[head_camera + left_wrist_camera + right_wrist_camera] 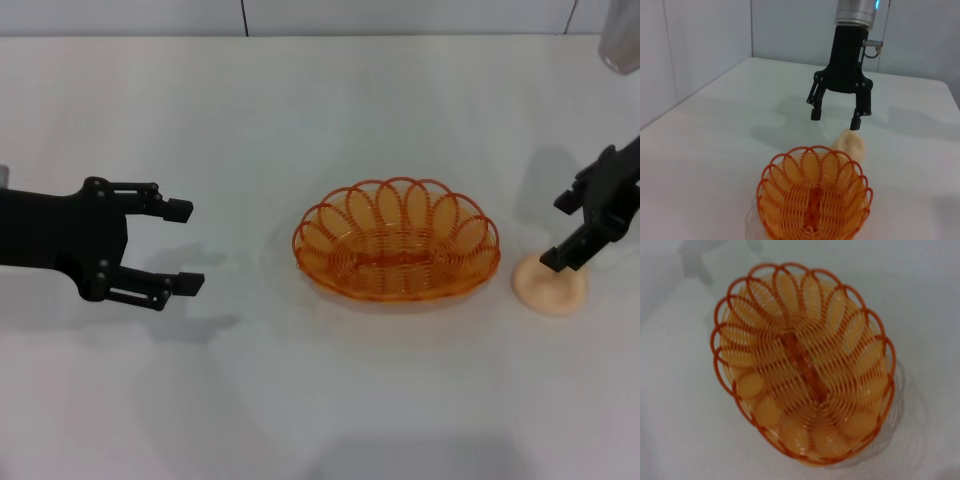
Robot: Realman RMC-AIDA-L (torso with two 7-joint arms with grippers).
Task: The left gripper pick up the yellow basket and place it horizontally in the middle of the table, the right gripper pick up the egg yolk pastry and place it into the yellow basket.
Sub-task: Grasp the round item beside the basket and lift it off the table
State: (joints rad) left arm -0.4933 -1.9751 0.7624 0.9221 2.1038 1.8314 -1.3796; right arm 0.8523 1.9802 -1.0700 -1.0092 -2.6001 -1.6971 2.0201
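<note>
Your right gripper [835, 117] hangs with its fingers spread wide, right above the egg yolk pastry [550, 283]. One finger sits just over the bun's top; you cannot tell if it touches. To do this step well, get the bun sitting evenly between both fingers, go straight down, then squeeze softly so the soft bun does not squash.

The yellow basket [396, 240] lies flat and empty on the middle of the bench [300, 120], just beside the bun. Your left gripper [185, 246] waits well apart from it, fingers spread, holding nothing.

In the left wrist view the basket's rim hides the bottom of the bun. The right wrist view shows only the basket.
</note>
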